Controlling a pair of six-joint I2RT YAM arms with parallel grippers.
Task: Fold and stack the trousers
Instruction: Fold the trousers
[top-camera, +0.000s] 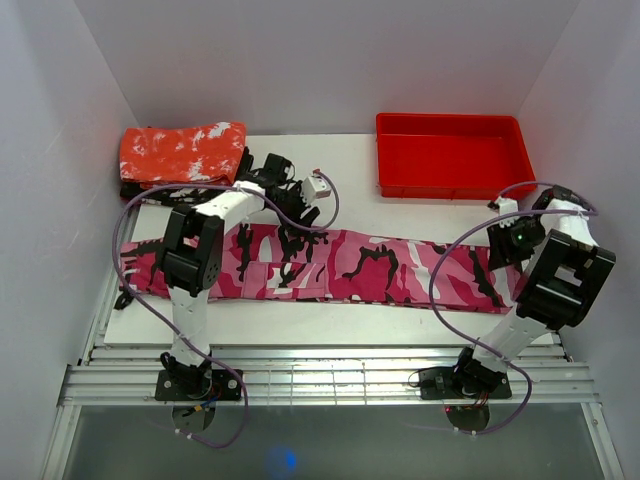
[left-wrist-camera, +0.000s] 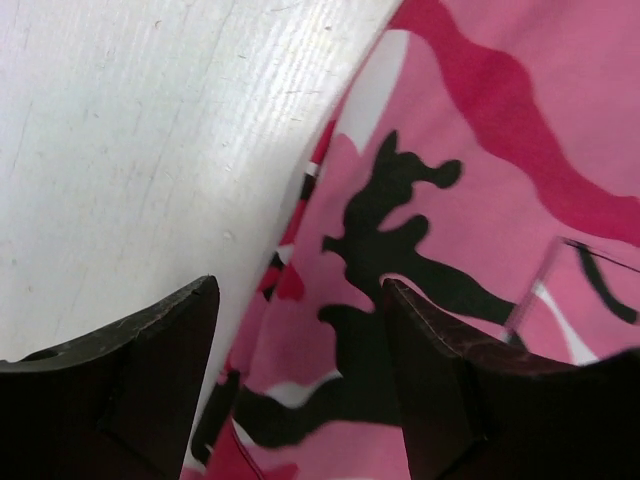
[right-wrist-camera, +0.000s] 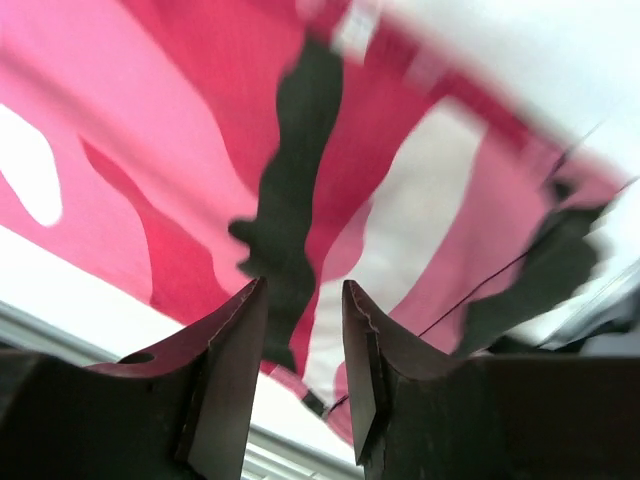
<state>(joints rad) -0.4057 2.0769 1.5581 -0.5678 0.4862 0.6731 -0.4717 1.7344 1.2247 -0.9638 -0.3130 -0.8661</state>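
**Position of the work.** The trousers (top-camera: 380, 265) are laid flat across the middle of the surface (top-camera: 350, 165), stretched from left to right. The step in hand is judged to be the taking of a hold for a fold.

**Left claw (left-wrist-camera: 300, 295).** It is released, with the jaws set wide. It is placed over the far edge of the trousers, one finger above bare surface and the other above cloth. Before closing, the claw should be lowered until the edge lies fully between the fingers. All layers should be caught, not the top one alone.

**Right claw (right-wrist-camera: 305, 295).** It is placed at the right end of the trousers, with the jaws standing close and a narrow gap between them. No cloth is pinched there yet. The hold should be confirmed before any lift. Both held points should then be carried at an even height, so that the cloth is not dragged askew.

**Views compared.**
- The whole garment is shown in the top view only, as are the folded red speckled cloth (top-camera: 185, 150) at the far left and the red tray (top-camera: 450, 155) at the far right.
- The jaw spacing of each claw is shown in the wrist views only.
- The exact lie of the far cloth edge against the fingers is shown in the left wrist view alone.
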